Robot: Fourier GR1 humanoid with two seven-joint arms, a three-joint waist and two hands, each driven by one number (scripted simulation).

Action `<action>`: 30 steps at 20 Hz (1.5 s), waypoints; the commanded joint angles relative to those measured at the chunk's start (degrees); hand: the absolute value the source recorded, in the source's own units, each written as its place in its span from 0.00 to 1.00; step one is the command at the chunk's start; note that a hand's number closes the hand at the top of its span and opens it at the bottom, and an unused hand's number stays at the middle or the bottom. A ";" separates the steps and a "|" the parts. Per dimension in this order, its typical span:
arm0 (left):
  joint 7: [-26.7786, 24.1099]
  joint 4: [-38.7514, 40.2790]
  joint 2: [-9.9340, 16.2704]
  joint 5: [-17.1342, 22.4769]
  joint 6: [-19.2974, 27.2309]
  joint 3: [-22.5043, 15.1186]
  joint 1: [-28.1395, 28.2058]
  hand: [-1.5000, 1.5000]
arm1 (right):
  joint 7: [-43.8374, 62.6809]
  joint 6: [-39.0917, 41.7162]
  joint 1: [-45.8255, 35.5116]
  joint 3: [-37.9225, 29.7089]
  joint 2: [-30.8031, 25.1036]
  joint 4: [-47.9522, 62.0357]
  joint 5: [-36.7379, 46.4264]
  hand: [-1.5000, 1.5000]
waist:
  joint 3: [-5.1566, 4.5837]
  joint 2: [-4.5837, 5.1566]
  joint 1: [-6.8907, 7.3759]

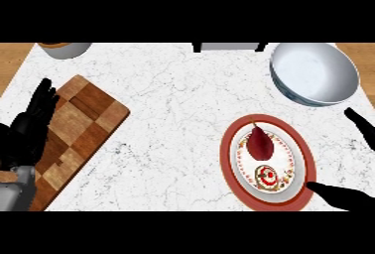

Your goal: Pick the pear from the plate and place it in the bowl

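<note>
A dark red pear (259, 143) lies on the upper half of a white plate with a red rim (236, 174) at the right of the marble counter. Above it, at the top right, stands a large white bowl (315, 73) with nothing in it. My right hand (344, 196) shows at the right edge, spread around the plate's right side: the thumb lies at the plate's lower right rim and a finger (360, 124) points up near the bowl. It holds nothing. My left hand (29, 126) rests open at the far left, fingers up, over a wooden board.
A checkered wooden cutting board (81, 129) lies at the left under my left hand. A small pale container (66, 48) stands at the top left, and a grey object (228, 47) sits at the counter's far edge.
</note>
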 commanded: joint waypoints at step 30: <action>4.84 -4.37 -4.53 -5.80 -1.47 1.45 -1.31 0.50 | 30.11 49.66 -40.07 10.46 6.88 33.29 -10.47 0.00 | 0.07 0.24 1.33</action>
